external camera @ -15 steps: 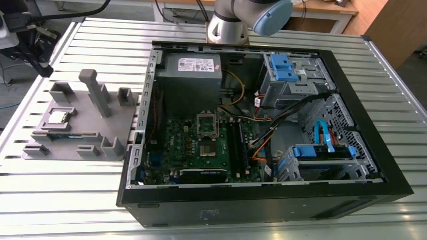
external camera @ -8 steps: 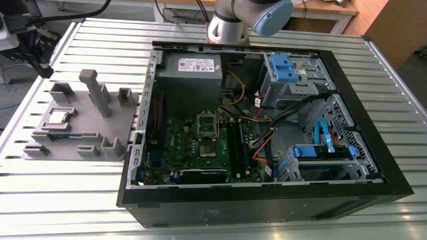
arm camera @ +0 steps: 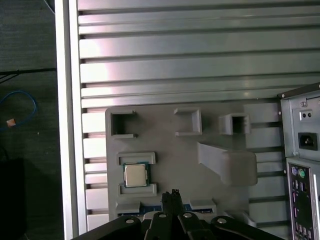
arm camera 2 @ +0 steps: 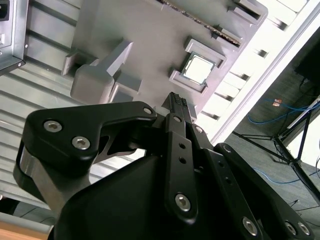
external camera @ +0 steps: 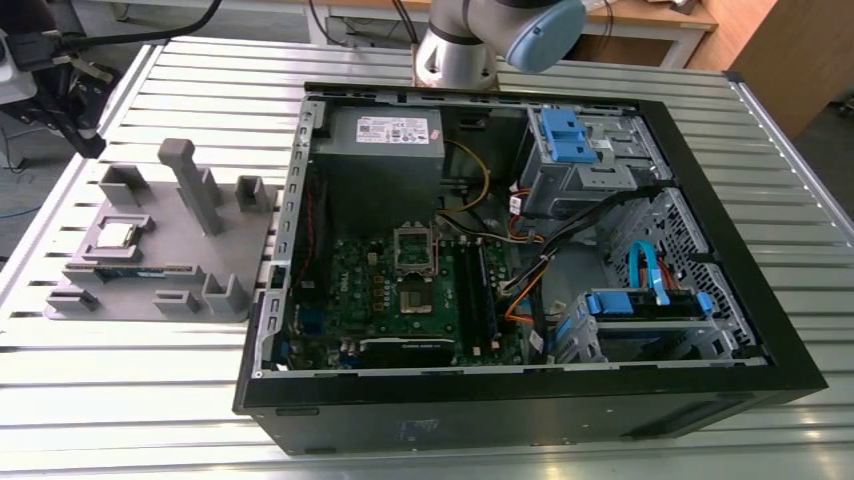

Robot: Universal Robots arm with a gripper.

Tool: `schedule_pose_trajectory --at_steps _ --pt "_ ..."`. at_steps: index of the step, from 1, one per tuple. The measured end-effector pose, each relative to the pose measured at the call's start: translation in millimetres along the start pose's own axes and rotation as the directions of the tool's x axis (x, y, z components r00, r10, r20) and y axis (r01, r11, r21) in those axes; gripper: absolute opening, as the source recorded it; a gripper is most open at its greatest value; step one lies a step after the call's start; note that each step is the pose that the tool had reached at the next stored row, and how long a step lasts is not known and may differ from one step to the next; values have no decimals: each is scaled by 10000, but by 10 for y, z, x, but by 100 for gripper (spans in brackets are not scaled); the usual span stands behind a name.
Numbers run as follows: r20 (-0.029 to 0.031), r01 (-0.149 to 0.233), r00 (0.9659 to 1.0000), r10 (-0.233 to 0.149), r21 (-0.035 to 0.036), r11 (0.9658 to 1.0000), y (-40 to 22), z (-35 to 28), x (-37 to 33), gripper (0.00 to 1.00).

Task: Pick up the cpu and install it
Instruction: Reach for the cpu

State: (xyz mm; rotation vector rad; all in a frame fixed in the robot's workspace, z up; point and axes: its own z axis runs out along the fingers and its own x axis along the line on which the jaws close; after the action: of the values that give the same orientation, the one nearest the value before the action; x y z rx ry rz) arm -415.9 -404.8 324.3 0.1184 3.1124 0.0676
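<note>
So this is the very start of the job, the pick-up half. The small flat square cpu with the shiny silver top (arm camera: 135, 175) is sitting untouched in its shallow framed pocket on the grey moulded plastic tray (arm camera: 175, 160). The tray lies on the slatted aluminium counter (external camera: 134, 370), off to the exterior view's left of the open black tower computer case (external camera: 534, 400). Nothing's gone into the green motherboard (external camera: 360, 290) inside that case yet, as far as I can tell.

In both wrist views the black gripper (arm camera: 172, 196) has its fingers pinched together with nothing between them. It hangs above the tray, near the cpu but not over it: the tips are off to one side, closer to the tray's middle, while a long thin memory stick (external camera: 127, 270) lies in its slot on another side of the cpu.

My read on what the grab calls for:
- the fingers have to spread wide enough to straddle the chip
- the tips need centring over the pocket
- the drop has to be straight, since the pocket's raised frame bars sit tight against two sides of the chip (so I'd guess only the two open sides are grabbable)

It's thin and flat, so there's not much edge to bite on, and a skewed pinch could tip it out of the pocket.
</note>
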Motion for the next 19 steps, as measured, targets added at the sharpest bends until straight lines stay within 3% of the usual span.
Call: schedule_pose_trajectory --at_steps 19 --pt "0 0 10000 0 1 10000 -8 71 58 11"
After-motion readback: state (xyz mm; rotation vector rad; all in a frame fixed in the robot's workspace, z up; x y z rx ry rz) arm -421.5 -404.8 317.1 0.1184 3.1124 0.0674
